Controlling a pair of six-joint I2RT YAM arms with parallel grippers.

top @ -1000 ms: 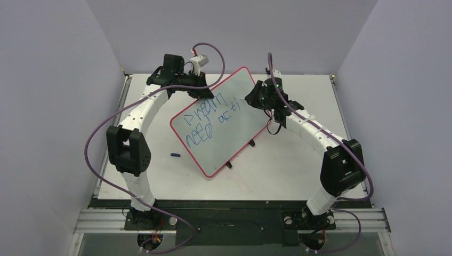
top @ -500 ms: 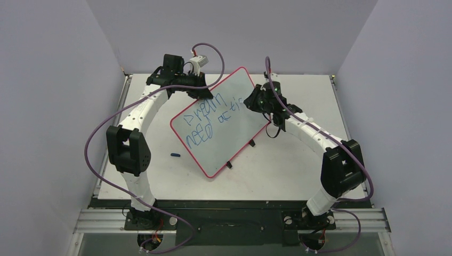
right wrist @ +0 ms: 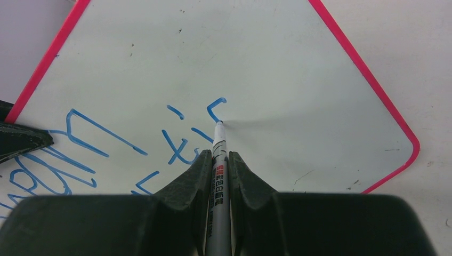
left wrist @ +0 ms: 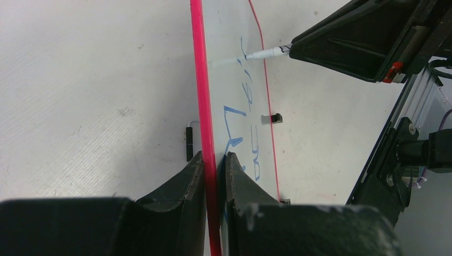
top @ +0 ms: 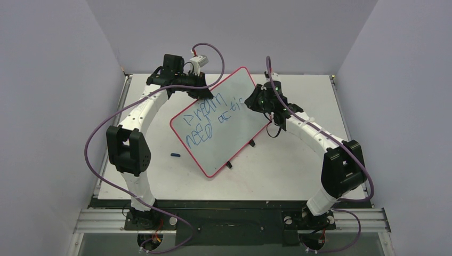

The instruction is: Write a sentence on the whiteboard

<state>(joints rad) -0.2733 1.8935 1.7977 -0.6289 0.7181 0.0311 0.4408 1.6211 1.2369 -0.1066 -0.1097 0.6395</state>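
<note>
Pressing marker (right wrist: 218, 140) tip to the whiteboard (right wrist: 298, 80), right gripper (right wrist: 217, 157) clamped on it.
Left gripper (left wrist: 213, 156) pinches its eleven-o'clock rim.

Left gripper (left wrist: 214, 156) is clamped on the red rim of the whiteboard (left wrist: 232, 90), one finger on each face; the board is seen nearly edge-on above the table (left wrist: 80, 96). Blue strokes of the sentence (left wrist: 234, 112) run along the board face, and a black clip (left wrist: 274, 118) sits at the far rim. A white marker (left wrist: 269, 52) projects from the right gripper (left wrist: 296, 49), its tip touching the board.
</note>
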